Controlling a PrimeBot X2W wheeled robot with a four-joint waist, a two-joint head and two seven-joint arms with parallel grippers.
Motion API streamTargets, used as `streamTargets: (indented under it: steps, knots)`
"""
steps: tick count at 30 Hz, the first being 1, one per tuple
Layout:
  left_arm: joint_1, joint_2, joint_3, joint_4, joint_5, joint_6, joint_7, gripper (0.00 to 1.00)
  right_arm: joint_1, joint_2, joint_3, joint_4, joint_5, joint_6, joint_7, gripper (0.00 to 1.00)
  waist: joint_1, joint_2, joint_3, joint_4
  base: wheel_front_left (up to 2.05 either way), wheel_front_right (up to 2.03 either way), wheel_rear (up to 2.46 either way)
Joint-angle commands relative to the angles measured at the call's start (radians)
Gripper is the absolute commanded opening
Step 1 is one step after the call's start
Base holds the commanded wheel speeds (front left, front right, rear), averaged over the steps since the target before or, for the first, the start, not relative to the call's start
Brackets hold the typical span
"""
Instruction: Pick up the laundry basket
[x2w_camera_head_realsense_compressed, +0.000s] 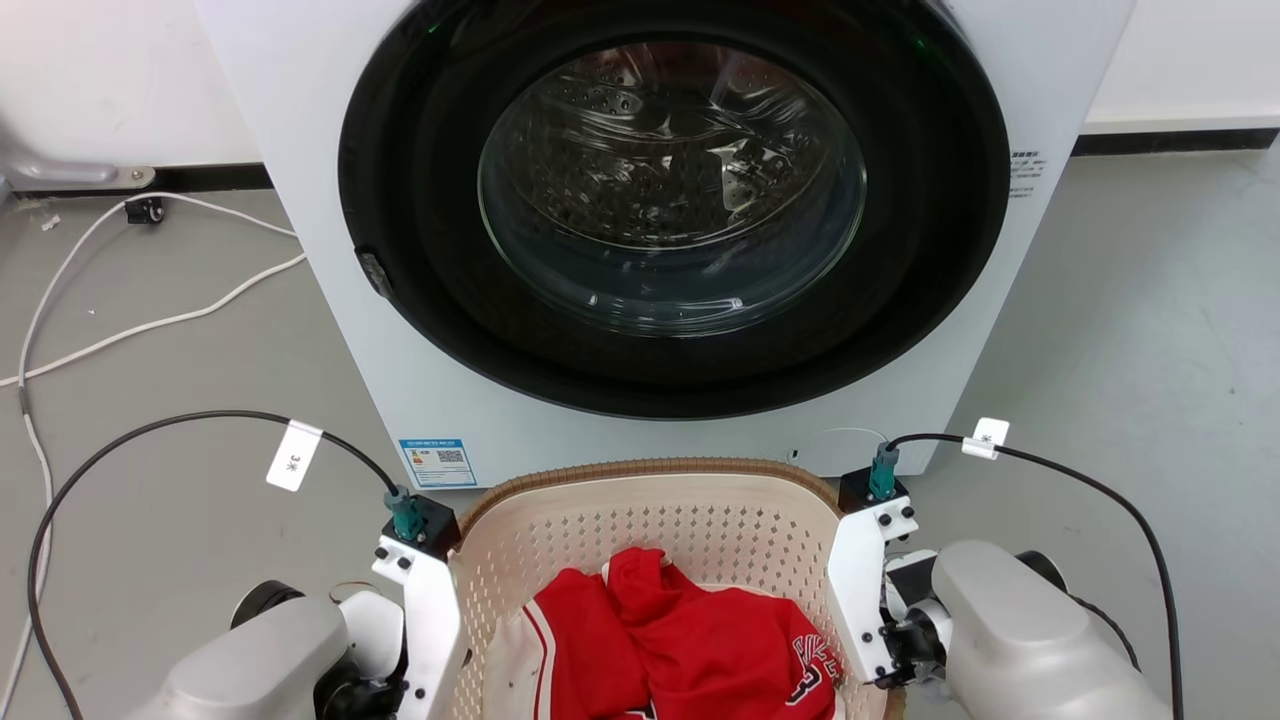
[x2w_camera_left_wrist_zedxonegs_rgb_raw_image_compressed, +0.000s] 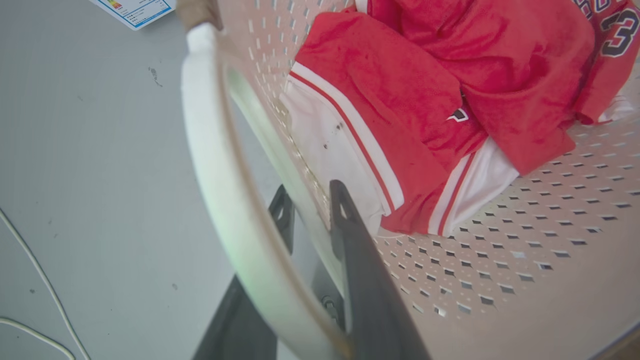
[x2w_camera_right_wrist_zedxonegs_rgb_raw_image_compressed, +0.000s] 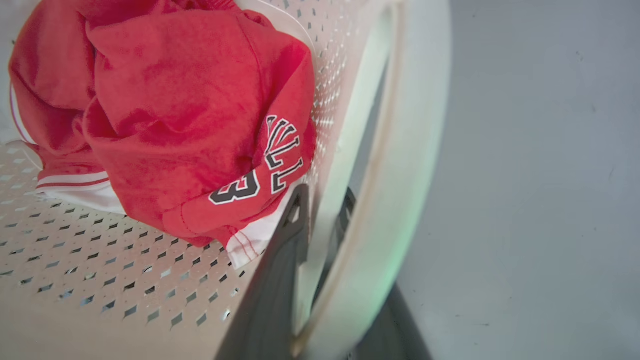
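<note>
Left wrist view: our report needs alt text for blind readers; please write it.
The left gripper straddles the basket wall, one finger inside, one outside, by its white handle. Red-and-white clothes lie in it; grey floor at left.

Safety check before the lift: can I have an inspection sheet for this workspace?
Surface: grey floor, a few small marks.
Job's things: basket in front of the washing machine, red and white clothes inside.
Clutter: nothing seen.
Grippers: left gripper shut across the basket's left wall; right gripper likewise across the right wall.
Cables: white cables loose on the floor at left; black cables run to both wrists.
Surroundings: washing machine door closed; white wall behind.
</note>
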Motion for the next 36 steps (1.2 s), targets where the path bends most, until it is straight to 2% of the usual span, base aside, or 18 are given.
streamTargets:
  steps: [1,8,36]
  knots:
    - [0.013,0.006,-0.004,-0.011,0.003,-0.012,0.008,0.0,0.007,-0.016,0.012,-0.003,-0.003,0.0,0.003,0.0,0.0003,0.0,-0.002,0.001,0.0,0.0,0.0]
    - [0.037,-0.017,-0.004,-0.01,0.006,-0.013,0.022,0.0,0.021,-0.012,0.036,-0.011,0.029,0.0,0.016,0.0,0.0003,0.0,-0.02,0.002,0.0,0.0,0.0]
    - [0.011,-0.017,-0.004,-0.001,0.003,-0.013,0.019,0.0,-0.031,-0.018,0.08,0.031,0.084,0.0,0.006,0.0,0.0003,0.0,-0.028,-0.012,0.0,0.0,0.0]
